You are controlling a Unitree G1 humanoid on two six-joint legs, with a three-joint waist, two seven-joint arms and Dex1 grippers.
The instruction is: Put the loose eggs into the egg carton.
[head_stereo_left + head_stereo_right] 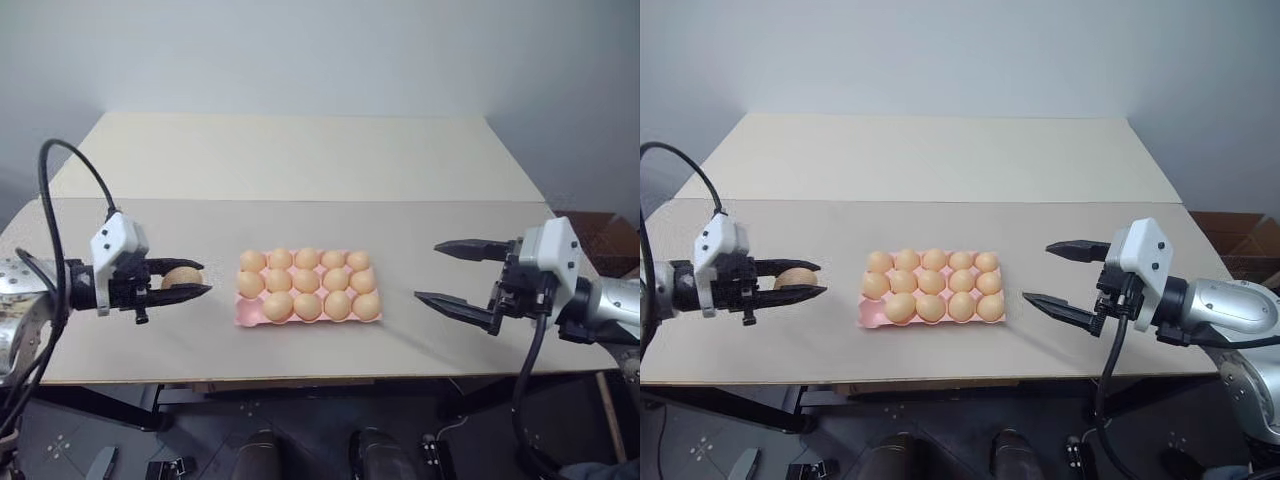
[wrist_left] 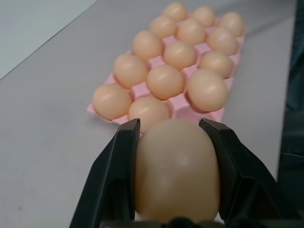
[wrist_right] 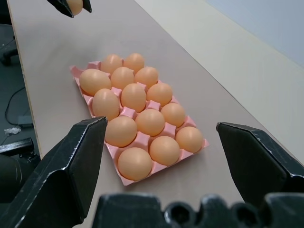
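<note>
A bare test space — a robot lab or demo room, not a home or kitchen. A plain beige table (image 1: 300,170), made of two tops pushed together, stands against a blank pale grey wall (image 1: 320,50). Beyond the table's right end a brown cardboard box (image 1: 610,240) sits on the floor. Below the table's near edge the floor (image 1: 700,440) is dark, with cables and small black gear lying loose — no cupboards, dishes or furnishings near the table.
</note>
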